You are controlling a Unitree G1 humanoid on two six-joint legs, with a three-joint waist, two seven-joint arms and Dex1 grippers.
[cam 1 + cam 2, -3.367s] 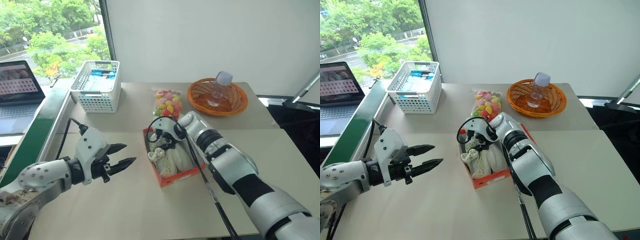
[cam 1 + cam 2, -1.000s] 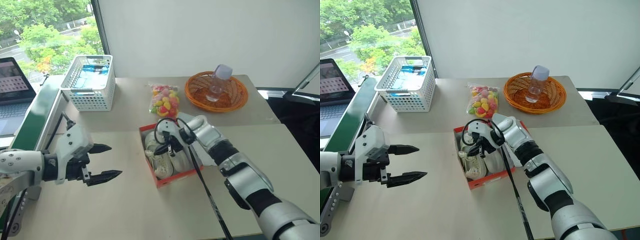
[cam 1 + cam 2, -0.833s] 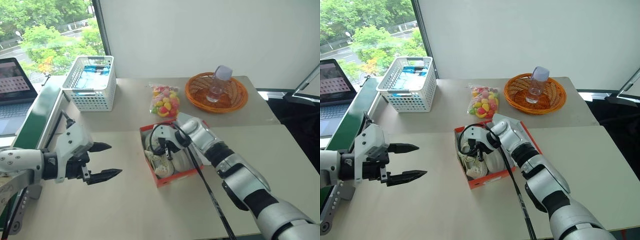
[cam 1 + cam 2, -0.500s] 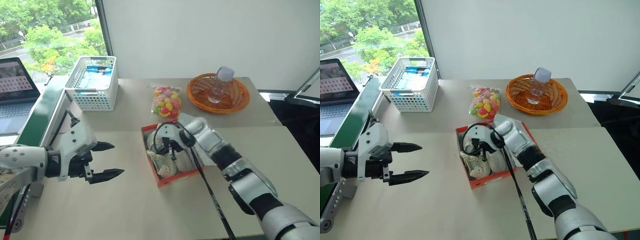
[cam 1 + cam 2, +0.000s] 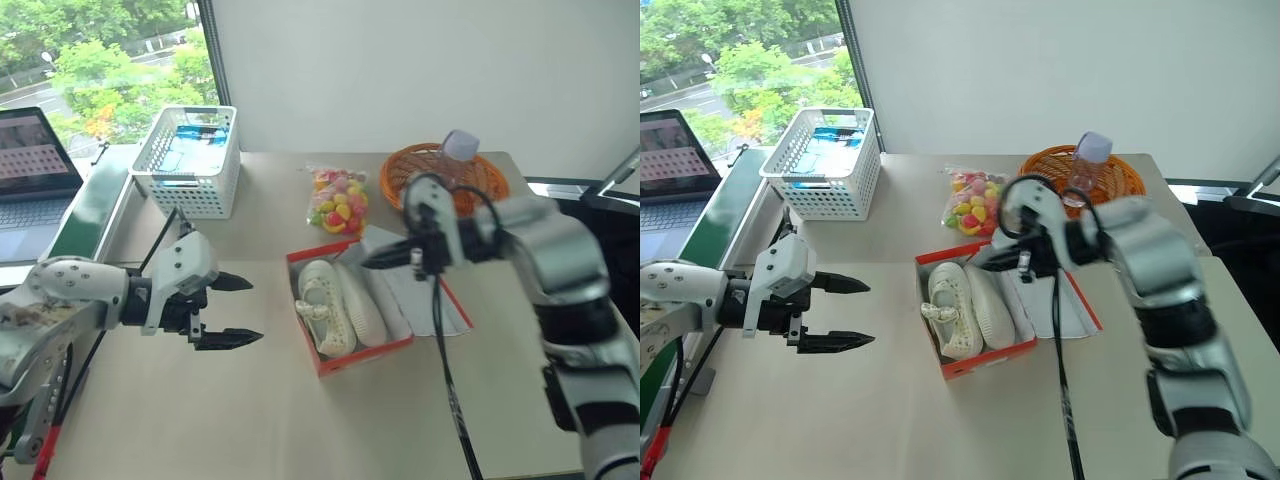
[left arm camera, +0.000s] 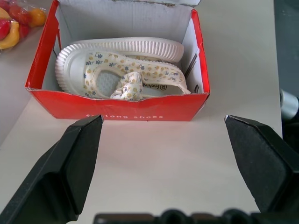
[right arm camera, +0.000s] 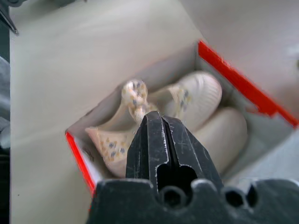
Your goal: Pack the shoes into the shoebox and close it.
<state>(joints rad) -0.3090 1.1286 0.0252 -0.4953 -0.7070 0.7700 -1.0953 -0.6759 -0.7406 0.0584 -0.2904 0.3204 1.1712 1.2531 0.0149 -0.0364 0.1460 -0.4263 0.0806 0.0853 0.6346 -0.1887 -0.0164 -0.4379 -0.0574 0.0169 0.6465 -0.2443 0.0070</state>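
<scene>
The red shoebox (image 5: 352, 357) stands open in the middle of the table, its lid (image 5: 432, 300) lying flat to the right. Both cream-white shoes (image 5: 328, 308) lie inside it, one with a floral strap and bow (image 6: 128, 79), the other on its side (image 5: 366, 304). My right gripper (image 5: 372, 263) hangs shut and empty above the box's far edge, pointing left and down; in its wrist view the shut fingers (image 7: 159, 140) hover over the shoes (image 7: 196, 93). My left gripper (image 5: 252, 310) stands open to the left of the box, facing its long red wall (image 6: 117, 109).
A white lattice basket (image 5: 190, 170) stands at the back left, a bag of coloured sweets (image 5: 338, 198) just behind the box, and an orange wicker basket (image 5: 405, 170) with a plastic bottle (image 5: 458, 148) at the back right. A laptop (image 5: 30, 160) sits far left. A black cable (image 5: 445, 370) hangs from my right arm.
My right gripper has lifted out of the box and swung up and to the right, leaving both shoes inside. The left gripper has edged slightly toward the box.
</scene>
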